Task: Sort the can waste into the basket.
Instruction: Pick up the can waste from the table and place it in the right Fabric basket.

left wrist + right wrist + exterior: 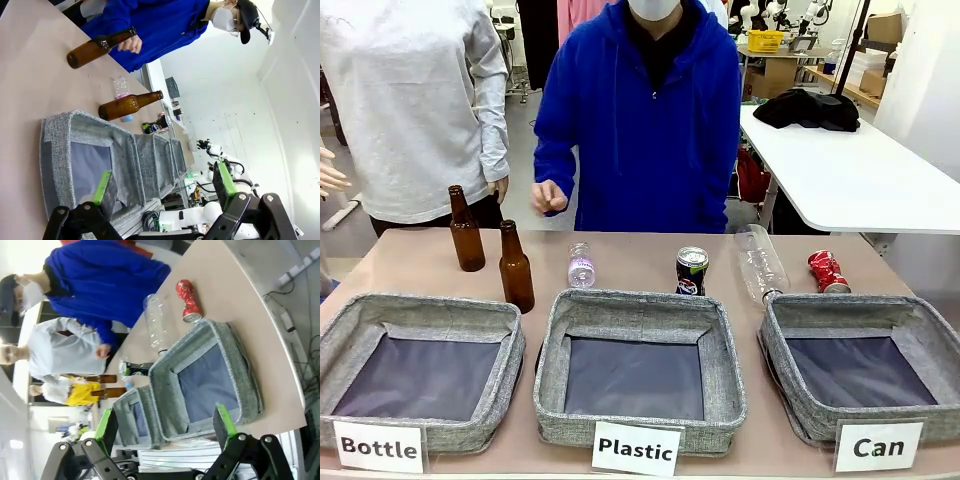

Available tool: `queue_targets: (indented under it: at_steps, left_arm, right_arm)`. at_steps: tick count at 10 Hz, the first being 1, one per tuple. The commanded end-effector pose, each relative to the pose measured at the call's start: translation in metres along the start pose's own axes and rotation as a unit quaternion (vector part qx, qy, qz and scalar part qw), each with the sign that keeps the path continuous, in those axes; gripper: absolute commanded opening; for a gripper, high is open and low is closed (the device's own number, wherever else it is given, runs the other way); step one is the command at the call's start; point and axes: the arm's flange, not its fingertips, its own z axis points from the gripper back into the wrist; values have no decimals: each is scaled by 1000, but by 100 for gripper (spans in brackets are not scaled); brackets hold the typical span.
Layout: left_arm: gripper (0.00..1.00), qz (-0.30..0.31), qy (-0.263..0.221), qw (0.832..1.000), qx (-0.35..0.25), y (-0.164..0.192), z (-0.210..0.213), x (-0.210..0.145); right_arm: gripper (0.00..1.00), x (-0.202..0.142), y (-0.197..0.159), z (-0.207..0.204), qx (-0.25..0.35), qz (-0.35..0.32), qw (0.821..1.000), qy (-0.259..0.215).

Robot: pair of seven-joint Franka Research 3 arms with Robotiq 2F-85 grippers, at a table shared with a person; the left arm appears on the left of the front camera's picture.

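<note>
The Can basket [840,308] sits nearest, empty. Just past its far rim at 12 o'clock the red can [828,271] lies on its side, long axis angled toward the basket. The black can [691,271] stands upright at 10 o'clock. The right gripper [162,417], nearer both, gapes wide and empty, as does the left gripper [164,175].

A pale pinkish-brown tabletop [410,262] is stretching across the foreground. Beyond it to the right, a long white table [860,185] is standing on a grey floor [523,138] and carrying a crumpled black cloth bundle [808,108]. Farther back, a yellow plastic crate [765,40] is sitting on a work surface, and a brown cardboard box [883,28] is resting beside a white wall [932,90]. Bright, even light is falling throughout.
</note>
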Motion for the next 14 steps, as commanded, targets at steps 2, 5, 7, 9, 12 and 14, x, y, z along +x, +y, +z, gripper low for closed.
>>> queue_targets:
  at_steps: [2, 5, 7, 9, 12, 14]
  left_arm:
    - [100, -13, -6, 1000, -11, 1, 0, 0]
    - [100, -13, -6, 1000, -11, 1, 0, 0]
    - [100, -13, -6, 1000, -11, 1, 0, 0]
    - [100, -13, -6, 1000, -11, 1, 0, 0]
    - [100, -13, -6, 1000, -11, 1, 0, 0]
    - [100, -13, -6, 1000, -11, 1, 0, 0]
  right_arm:
    - [100, 2, 77, -45, -174, 50, 983, 14]
    - [100, 17, 153, -124, -328, 103, 938, 44]
    - [100, 33, 195, -190, -406, 153, 899, 53]
    - [100, 40, 215, -246, -439, 182, 878, 52]
    - [100, 31, 212, -256, -432, 189, 880, 58]
    - [100, 36, 214, -265, -434, 194, 879, 49]
